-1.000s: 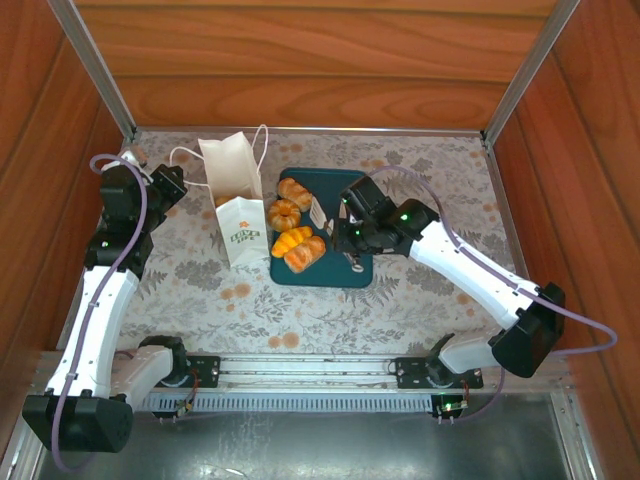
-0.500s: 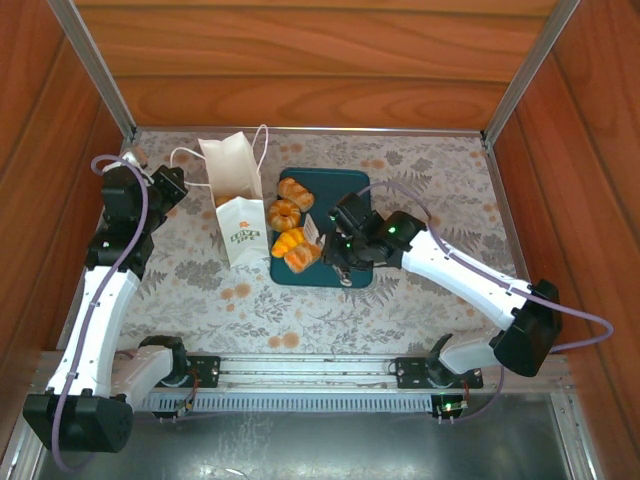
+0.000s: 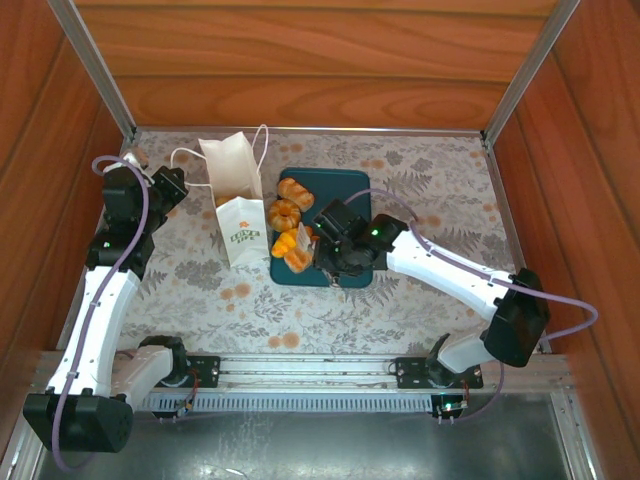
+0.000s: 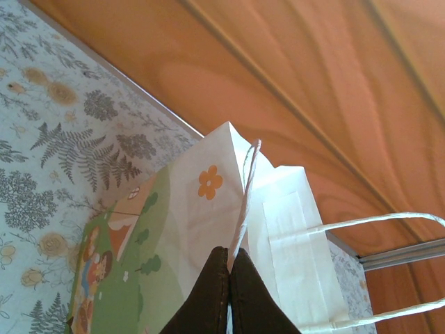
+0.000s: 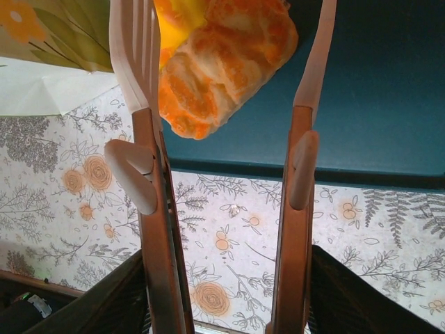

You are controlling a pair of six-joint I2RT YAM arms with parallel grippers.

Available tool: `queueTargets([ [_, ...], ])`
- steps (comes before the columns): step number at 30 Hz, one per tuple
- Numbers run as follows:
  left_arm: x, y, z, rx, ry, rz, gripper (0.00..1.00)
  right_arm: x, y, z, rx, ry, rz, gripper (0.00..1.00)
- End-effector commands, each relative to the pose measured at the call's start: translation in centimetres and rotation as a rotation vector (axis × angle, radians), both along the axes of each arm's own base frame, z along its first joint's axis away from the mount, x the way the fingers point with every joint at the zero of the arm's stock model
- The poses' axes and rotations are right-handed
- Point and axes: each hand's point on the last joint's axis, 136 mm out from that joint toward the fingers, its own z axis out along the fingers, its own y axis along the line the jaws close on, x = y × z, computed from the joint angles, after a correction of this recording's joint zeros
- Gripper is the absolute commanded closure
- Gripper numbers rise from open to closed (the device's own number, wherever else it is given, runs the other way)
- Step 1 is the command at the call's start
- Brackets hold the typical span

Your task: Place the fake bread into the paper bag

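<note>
The right gripper (image 5: 226, 42) holds a pair of tongs spread astride orange toy bread (image 5: 222, 69) on the teal tray (image 5: 375, 104). The left gripper (image 4: 229, 268) is clamped on the white paper bag (image 4: 195, 229) by its cord (image 4: 245, 188).

The fake bread (image 5: 222, 62) looks glossy, the paper bag (image 4: 188, 216) matt, the walls (image 3: 320, 60) wooden.

**A boxed-in robot test bench, lab-style**

Wood-panelled walls (image 3: 300, 60) and aluminium corner posts (image 3: 95, 70) enclose a table (image 3: 430, 170) covered in floral cloth. Two white robot arms (image 3: 100, 300) are bolted to a metal rail (image 3: 310, 372) at its near edge.
</note>
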Motion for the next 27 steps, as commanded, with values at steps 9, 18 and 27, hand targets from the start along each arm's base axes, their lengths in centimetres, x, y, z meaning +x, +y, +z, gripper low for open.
queueTargets([
  [9, 0.0, 0.3, 0.3, -0.01, -0.015, 0.01, 1.0, -0.1, 1.6, -1.1, 0.013, 0.029, 0.006, 0.44],
  [18, 0.0, 0.2, 0.2, -0.013, -0.01, 0.009, 1.0, -0.4, 1.7, -2.3, 0.005, 0.06, 0.002, 0.49],
  [27, -0.1, 0.3, 0.2, -0.011, -0.012, 0.012, 1.0, -0.4, 1.0, -1.8, 0.012, 0.036, -0.023, 0.67],
])
